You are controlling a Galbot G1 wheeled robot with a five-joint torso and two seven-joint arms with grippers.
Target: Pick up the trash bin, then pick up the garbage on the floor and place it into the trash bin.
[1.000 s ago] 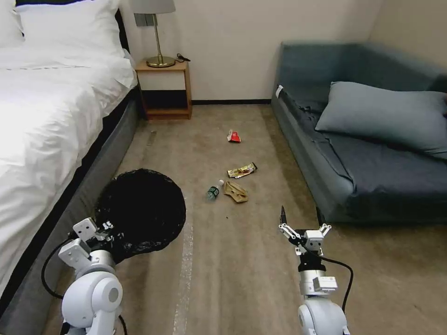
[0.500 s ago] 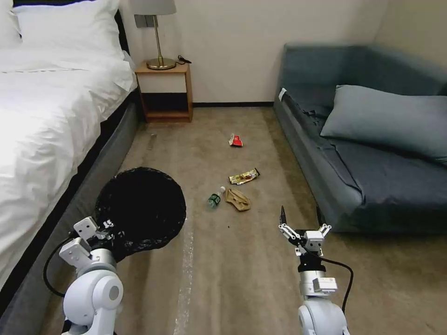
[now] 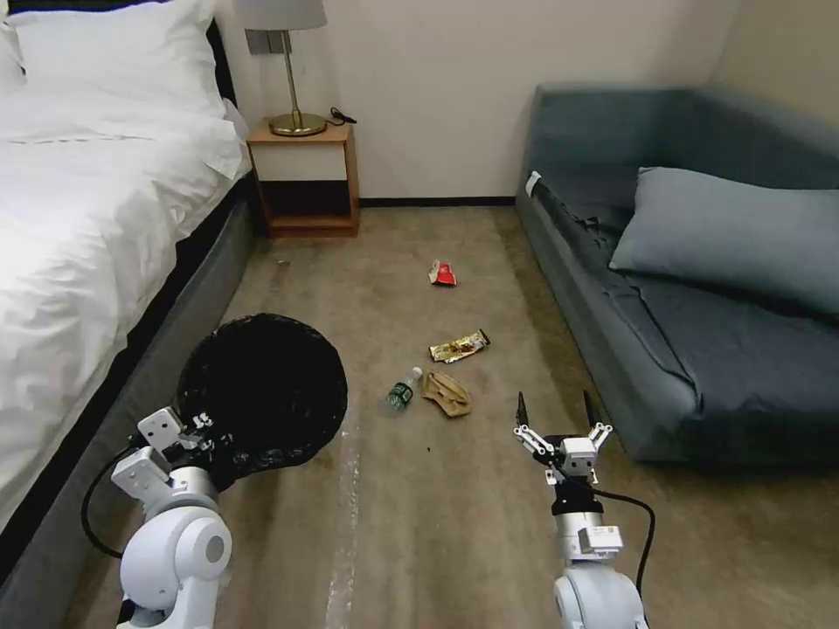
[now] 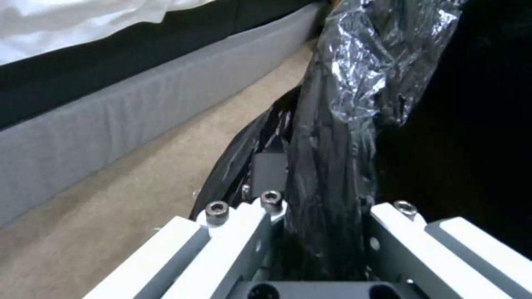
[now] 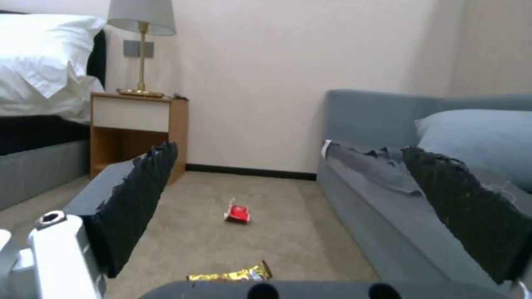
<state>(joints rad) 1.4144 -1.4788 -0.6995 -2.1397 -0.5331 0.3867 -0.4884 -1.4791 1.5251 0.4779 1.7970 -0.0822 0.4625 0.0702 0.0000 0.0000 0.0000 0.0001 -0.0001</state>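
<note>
Bedroom floor between bed (image 3: 79,218) and sofa (image 3: 699,288), seen from the head camera. Trash bin (image 3: 262,393): held on the robot's left, beside the bed base, its mouth covered by a crinkled black liner draped over the rim. The left gripper (image 4: 321,232) has its fingers closed on a bunched fold of that liner at the near rim; the film is thin, slick and stretchy, so the bin probably hangs from the bag as much as from its wall and could swing or slip. The bin itself looks light.

Garbage, all on the carpet ahead and apart from the bin: crumpled brown paper bag (image 3: 447,393), soft and compressible, best pinched across a raised crease; clear bottle with green label (image 3: 401,390), lying on its side just beside the paper bag, stiff, smooth, likely to roll, best taken across the body near the label; gold-brown snack wrapper (image 3: 458,346), flat, light and slippery, offering only an edge or a wrinkle; red-and-white wrapper (image 3: 442,274), farthest off, small, partly folded up.

Right gripper (image 3: 553,419): empty, fingers spread wide, hovering above the carpet short of the litter and near the sofa front
</note>
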